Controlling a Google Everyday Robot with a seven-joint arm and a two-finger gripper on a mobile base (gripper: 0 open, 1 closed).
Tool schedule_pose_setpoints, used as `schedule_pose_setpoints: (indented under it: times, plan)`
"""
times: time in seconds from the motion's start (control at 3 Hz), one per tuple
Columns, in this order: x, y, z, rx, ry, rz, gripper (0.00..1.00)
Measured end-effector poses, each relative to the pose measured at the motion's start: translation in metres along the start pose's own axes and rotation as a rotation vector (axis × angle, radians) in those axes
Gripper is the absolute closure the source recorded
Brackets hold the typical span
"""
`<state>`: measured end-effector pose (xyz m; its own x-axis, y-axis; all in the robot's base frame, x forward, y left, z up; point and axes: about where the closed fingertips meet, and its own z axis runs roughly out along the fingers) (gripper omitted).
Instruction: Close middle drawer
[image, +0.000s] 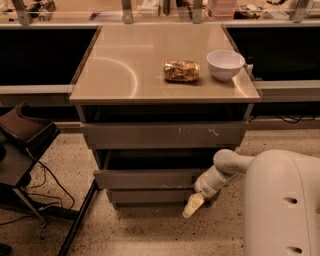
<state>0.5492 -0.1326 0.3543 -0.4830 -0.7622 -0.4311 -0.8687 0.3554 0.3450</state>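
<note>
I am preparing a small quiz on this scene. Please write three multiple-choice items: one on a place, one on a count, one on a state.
1. Where is the hand?
A) at the top left
B) low, just below the right end of the middle drawer
C) out of view

2. How many things lie on the tabletop?
A) two
B) four
C) none

3. What is the state of the middle drawer?
A) fully shut
B) partly open
C) taken out

Answers:
1 B: the hand hangs near the floor under that drawer's front.
2 A: only a bowl and a snack bag lie there.
3 B: its front sticks out, with a dark gap above it.
</note>
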Motion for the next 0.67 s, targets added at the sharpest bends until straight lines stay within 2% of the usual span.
schedule_pose_setpoints:
  times: [0.33,0.67]
  plan:
    - [-0.014,-0.014,-0.006,-0.031,-0.049,-0.006,0.00]
    - [-0.030,-0.035,-0.029,0.026,-0.118,-0.017,0.00]
